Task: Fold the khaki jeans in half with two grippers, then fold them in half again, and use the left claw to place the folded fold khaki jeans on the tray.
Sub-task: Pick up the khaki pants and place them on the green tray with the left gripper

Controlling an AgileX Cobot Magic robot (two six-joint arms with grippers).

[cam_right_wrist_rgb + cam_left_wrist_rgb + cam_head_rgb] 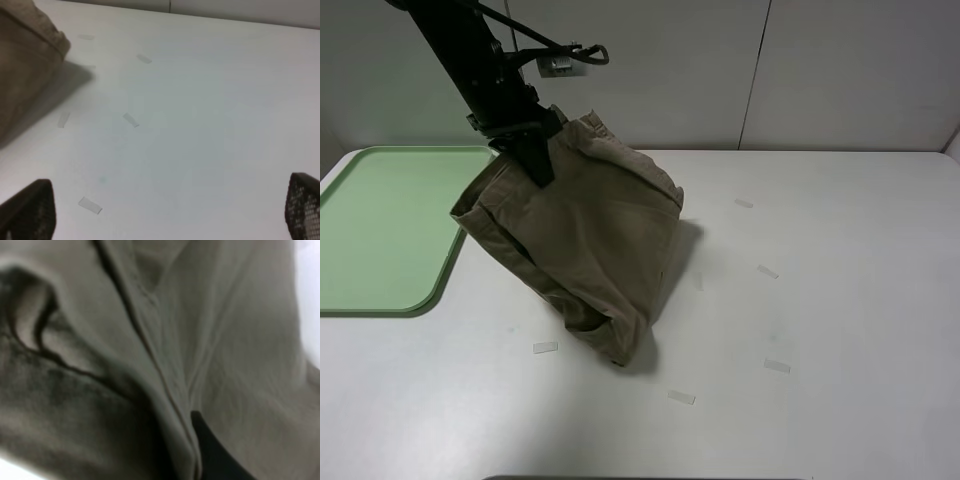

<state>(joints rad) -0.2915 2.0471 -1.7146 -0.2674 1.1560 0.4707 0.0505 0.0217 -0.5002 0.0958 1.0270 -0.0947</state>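
Khaki cloth fills the left wrist view, pressed right up against the lens, with one dark fingertip [215,450] showing beneath a fold. That left gripper [535,160] is clamped tight on the upper edge of the khaki jeans [585,240], which hang from it as a folded bundle — the lowest corner touches or barely clears the white table [840,300], I cannot tell which. Taking the tray [380,230] as landmark: the bundle hangs just beside its right edge, the nearest fold about level with the rim, and the long axis of the bundle slants down and away from the tray toward the front of the table. The folding looks done, so the move in hand is likely the carry, a short sideways travel toward the tray with the low rim the only edge to clear; the trailing corner could drag on it if the bundle is not lifted a little. The right gripper [170,210] stands wide open and empty over bare table well away from the tray, out of the path — small tape marks [90,205] lie below it.
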